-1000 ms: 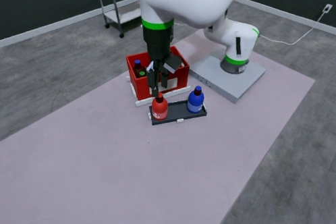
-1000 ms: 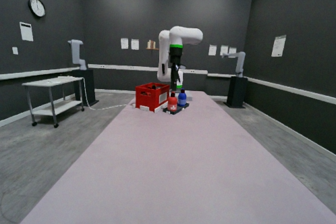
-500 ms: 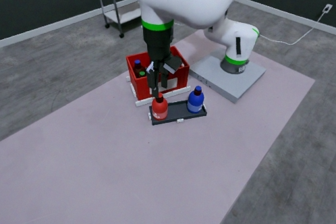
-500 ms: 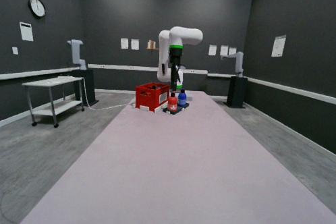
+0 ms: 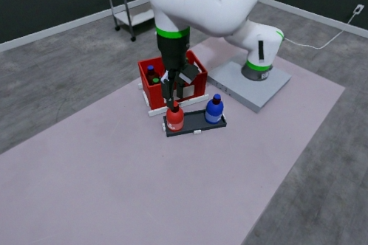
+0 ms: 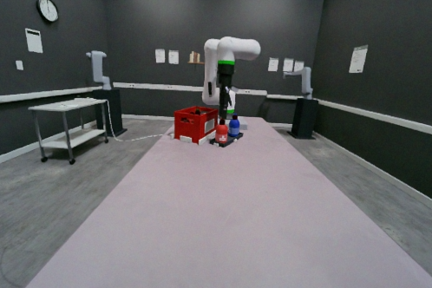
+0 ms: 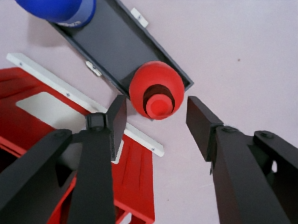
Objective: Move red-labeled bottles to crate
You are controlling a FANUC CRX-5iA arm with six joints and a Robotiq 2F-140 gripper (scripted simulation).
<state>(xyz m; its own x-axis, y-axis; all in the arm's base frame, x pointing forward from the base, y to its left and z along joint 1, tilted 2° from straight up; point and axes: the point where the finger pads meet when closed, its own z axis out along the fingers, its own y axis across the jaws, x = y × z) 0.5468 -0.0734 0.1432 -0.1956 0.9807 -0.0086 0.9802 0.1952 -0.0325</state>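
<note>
Pale pink, smooth matting point(image 5: 122, 176) point(image 6: 221, 224) stretches across the grey floor under everything. Over it bends the robot arm point(image 5: 207, 2) point(image 6: 240, 48), white and rounded. Beside the tray sits the crate point(image 5: 155, 96) point(image 6: 186, 125) point(image 7: 132, 175), boxy red plastic, with a blue-capped and a green-capped bottle visible inside. On the tray point(image 5: 193, 122) point(image 6: 227, 142) point(image 7: 117, 42), dark, shallow and oblong, the red bottle point(image 5: 175, 119) point(image 6: 221, 133) point(image 7: 145, 82) stands upright at one end, the blue bottle point(image 5: 214, 111) point(image 6: 233, 127) point(image 7: 75, 10) at the other; both have round shoulders and narrow necks. Above the red one hangs the gripper point(image 5: 173, 96) point(image 6: 224, 111) point(image 7: 156, 109), fingers parted, holding nothing. Coming down off-centre, a fingertip could knock the cap (its dark neck is slim) and topple the bottle, or catch the nearby crate wall and shove it.
</note>
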